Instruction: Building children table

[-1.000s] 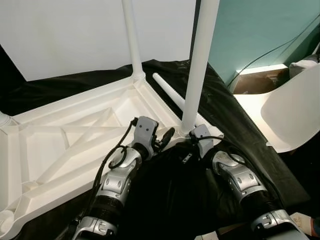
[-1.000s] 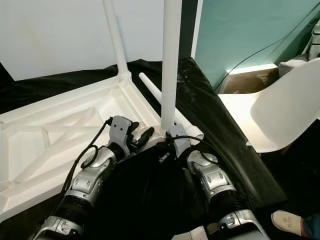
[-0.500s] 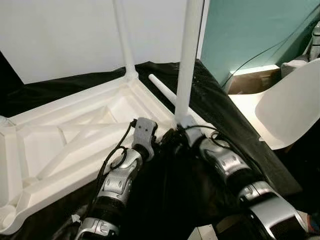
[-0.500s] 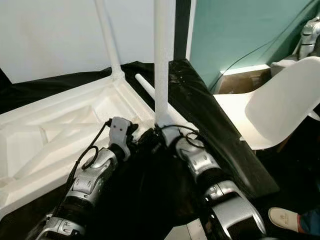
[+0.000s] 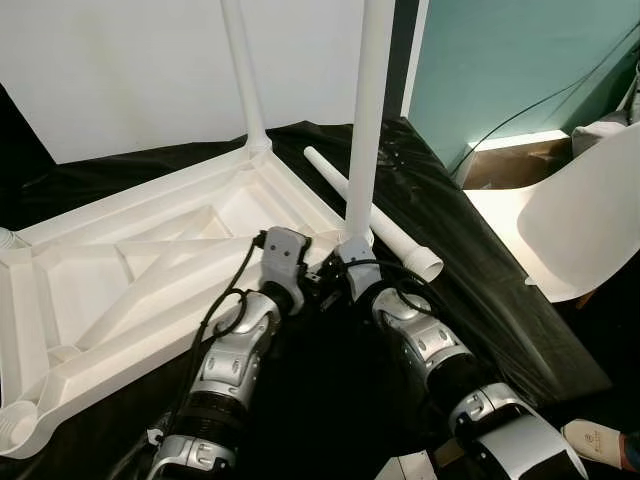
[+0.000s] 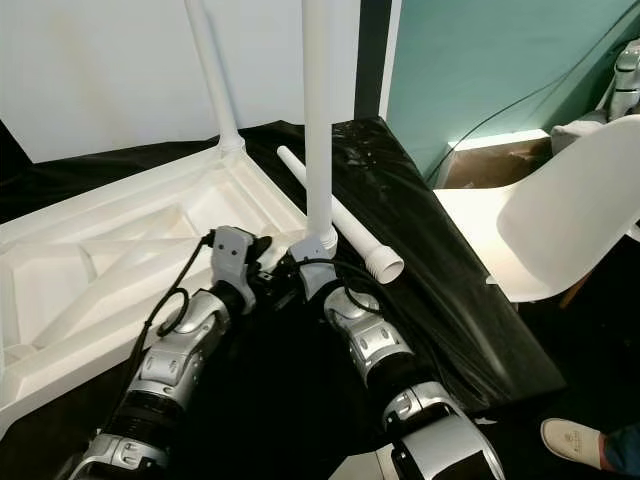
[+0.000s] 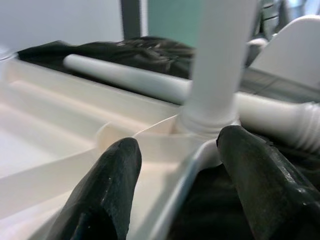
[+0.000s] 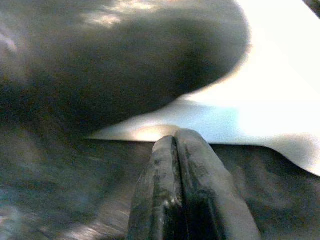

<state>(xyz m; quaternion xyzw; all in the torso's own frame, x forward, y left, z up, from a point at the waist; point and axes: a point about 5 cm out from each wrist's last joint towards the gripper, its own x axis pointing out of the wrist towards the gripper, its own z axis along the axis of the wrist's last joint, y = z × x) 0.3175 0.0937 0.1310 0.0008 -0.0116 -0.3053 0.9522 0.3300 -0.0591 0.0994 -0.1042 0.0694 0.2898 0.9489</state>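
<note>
Both arms are chunky silver segments with black joint gaps and ribbed black cuffs near the bottom of the frame. A black cable loops along the left forearm. The finger pads look matte black and rounded.

Spread left hand, upright table leg
</note>
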